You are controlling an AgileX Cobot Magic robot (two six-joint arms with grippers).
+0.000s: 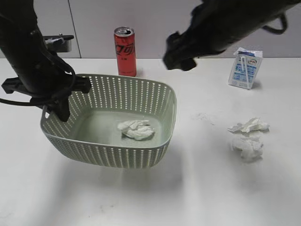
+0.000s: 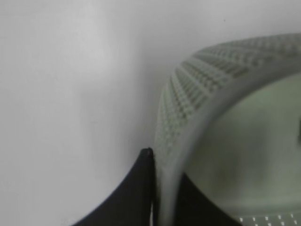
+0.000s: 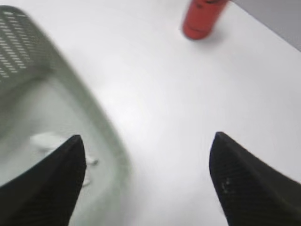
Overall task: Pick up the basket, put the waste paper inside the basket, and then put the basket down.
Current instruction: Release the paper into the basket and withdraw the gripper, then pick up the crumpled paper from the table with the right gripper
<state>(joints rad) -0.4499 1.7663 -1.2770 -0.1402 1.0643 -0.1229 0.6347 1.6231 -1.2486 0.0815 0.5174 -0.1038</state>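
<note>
The pale sage-green basket (image 1: 141,96) hangs tilted above the table at left centre. My left gripper (image 1: 61,110) is shut on the basket's left rim (image 2: 167,160), one finger outside and one inside. One white wad of waste paper (image 1: 136,129) lies on the basket floor and also shows in the right wrist view (image 3: 49,141). Two more wads (image 1: 248,136) lie on the table at the right. My right gripper (image 1: 181,59) is open and empty, high above the basket's right rim (image 3: 108,141).
A red soda can (image 1: 125,51) stands behind the basket and also shows in the right wrist view (image 3: 202,19). A blue-and-white milk carton (image 1: 245,68) stands at the back right. The white table (image 1: 188,188) spreads in front.
</note>
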